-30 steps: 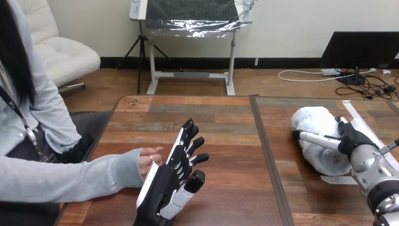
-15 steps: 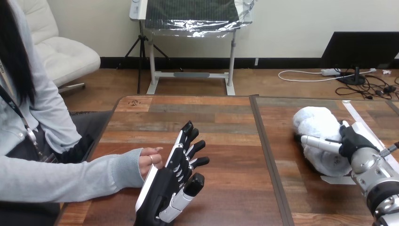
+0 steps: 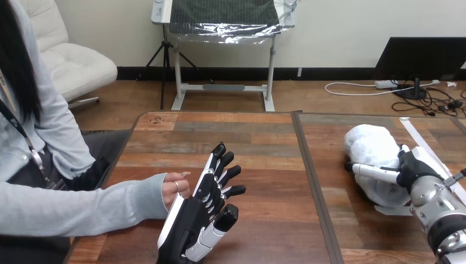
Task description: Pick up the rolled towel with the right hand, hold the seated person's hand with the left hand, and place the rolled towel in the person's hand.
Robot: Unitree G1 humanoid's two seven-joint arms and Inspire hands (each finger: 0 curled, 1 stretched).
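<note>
Rolled towel [image 3: 372, 147] is lying on the right part of the wooden table [image 3: 264, 143]. Right hand [image 3: 411, 166] is open around it from the right, one digit stretching across the towel's near face, the others going round behind. Left hand [image 3: 192, 217] is standing on edge at the table's left, fingers straight and spread, holding nothing. The person's hand [image 3: 175, 188] is resting on the table just beside its back; contact cannot be told.

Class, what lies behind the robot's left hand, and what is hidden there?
The person's hand rests on the table behind the left hand, partly showing. Most of its fingertips, and whether the two touch, are covered.
</note>
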